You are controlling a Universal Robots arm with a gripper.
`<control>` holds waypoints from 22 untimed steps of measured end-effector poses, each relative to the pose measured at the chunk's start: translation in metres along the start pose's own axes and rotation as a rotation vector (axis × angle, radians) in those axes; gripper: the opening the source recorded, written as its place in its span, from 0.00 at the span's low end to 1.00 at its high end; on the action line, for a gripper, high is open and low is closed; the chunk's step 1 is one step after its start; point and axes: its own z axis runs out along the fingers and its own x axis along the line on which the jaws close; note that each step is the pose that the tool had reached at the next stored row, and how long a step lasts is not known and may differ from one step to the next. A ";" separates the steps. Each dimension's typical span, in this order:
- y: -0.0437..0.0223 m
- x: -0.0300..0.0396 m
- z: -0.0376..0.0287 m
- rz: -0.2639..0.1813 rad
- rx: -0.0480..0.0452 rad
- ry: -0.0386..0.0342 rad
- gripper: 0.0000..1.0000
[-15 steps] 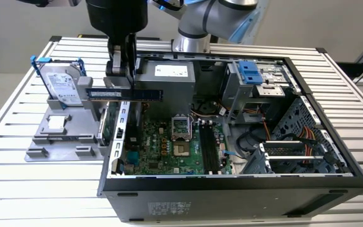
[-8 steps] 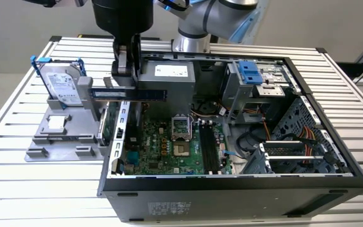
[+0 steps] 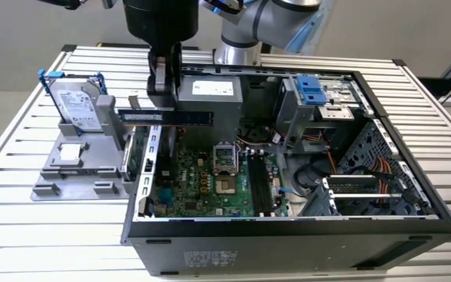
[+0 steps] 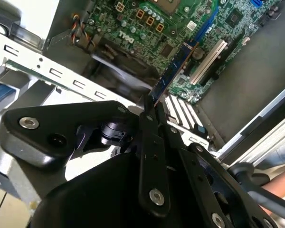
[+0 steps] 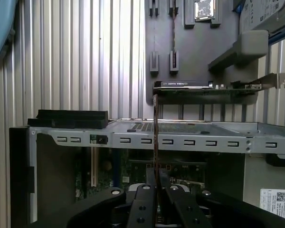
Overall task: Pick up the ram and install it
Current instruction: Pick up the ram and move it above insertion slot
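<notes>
Item 1, claw (image 3: 162, 101): closed on the ram (image 3: 167, 117), gripping it near mid-length by its upper edge. The contact edge is thus left free underneath, which appears to be the reason for the hold.

Item 2, ram: carried level and on edge, clear of everything beneath it. In the exterior view it hangs over the rim of the computer case (image 3: 288, 232) on that view's left, near the grey power supply (image 3: 209, 97). In both wrist views it is seen edge-on as a thin blade running out from the claw tips (image 5: 155, 186), with the motherboard (image 5: 133, 168) beyond it. Judged not yet installed: it sits well above the board and apart from the black memory slots (image 3: 259, 187).

Item 3, motherboard: lies flat in the floor of the opened case, slots facing up, so a stick can be pressed in from above.

Item 4, grey parts holder (image 3: 77, 173): stands on the slatted bench (image 3: 22, 226) just beside the case. Its grooves keep parts upright for picking.

Item 5, hard drive (image 3: 77, 106): silver with blue handles, standing upright in the holder, untouched.

Item 6, expansion card (image 5: 204, 87): green, parked on edge in the holder next to the case wall
</notes>
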 end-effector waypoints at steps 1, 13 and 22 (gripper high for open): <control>-0.0009 0.0000 0.0000 0.000 0.0000 0.0000 0.00; -0.0128 0.0000 -0.0002 0.000 0.0000 0.0000 0.00; -0.0223 0.0000 -0.0003 0.000 0.0000 0.0000 0.00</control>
